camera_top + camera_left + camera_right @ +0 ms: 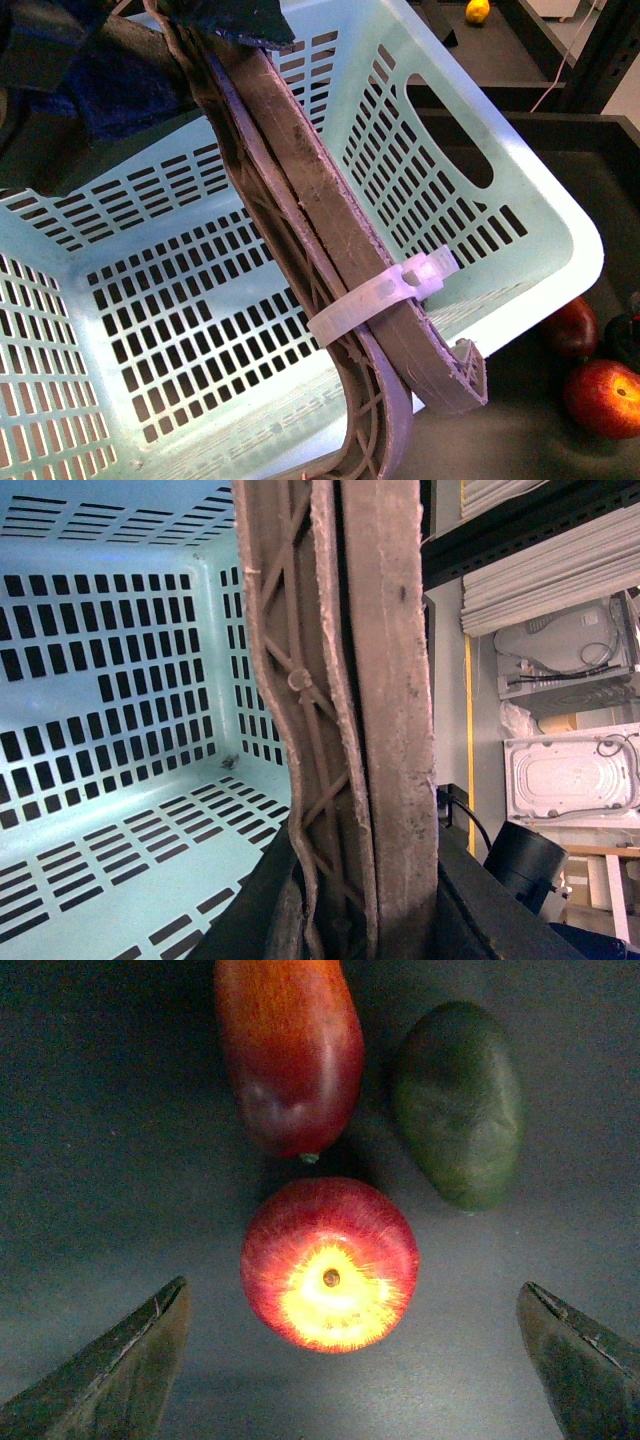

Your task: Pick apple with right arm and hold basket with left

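While your L gripper [365,910] is clenched on the basket's [480,230] brown handle [385,680] (basket tilted, filling most of the front view), your R gripper [345,1385] hangs spread wide over the apple [330,1275], fingers apart on either side, not touching it. Apple sits on the dark desk [90,1160], outside the basket to its right, w/ a long red fruit [290,1050] just beside it and a green fruit [460,1100] near.

The basket [560,240] is smooth, faintly glossy plastic; its handle [300,200] is rough, scuffed plastic, with a translucent plastic zip tie [385,290]. The apple [330,1278] looks glossy, the desk [100,1160] matt.
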{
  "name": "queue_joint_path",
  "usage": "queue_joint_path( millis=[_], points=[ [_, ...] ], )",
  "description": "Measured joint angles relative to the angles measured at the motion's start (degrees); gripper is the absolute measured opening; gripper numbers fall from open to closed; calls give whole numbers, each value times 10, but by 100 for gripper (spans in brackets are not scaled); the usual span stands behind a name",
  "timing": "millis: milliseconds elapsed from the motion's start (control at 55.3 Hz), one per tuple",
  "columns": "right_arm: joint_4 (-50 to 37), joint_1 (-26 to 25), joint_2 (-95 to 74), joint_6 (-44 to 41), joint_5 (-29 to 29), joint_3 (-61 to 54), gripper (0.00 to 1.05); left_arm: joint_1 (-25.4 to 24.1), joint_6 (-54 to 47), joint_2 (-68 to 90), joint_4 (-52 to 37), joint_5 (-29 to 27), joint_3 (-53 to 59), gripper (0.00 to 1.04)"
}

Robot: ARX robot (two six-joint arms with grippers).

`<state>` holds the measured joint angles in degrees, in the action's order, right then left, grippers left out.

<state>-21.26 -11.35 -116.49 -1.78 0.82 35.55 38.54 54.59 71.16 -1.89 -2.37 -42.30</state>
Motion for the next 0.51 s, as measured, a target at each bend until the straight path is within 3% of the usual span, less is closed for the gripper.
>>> queue_joint_path(
  millis=[507],
  points=[
    [46,1,-107,-4,-9,82,96,0,-2,0,0,0,0,21]
  ],
)
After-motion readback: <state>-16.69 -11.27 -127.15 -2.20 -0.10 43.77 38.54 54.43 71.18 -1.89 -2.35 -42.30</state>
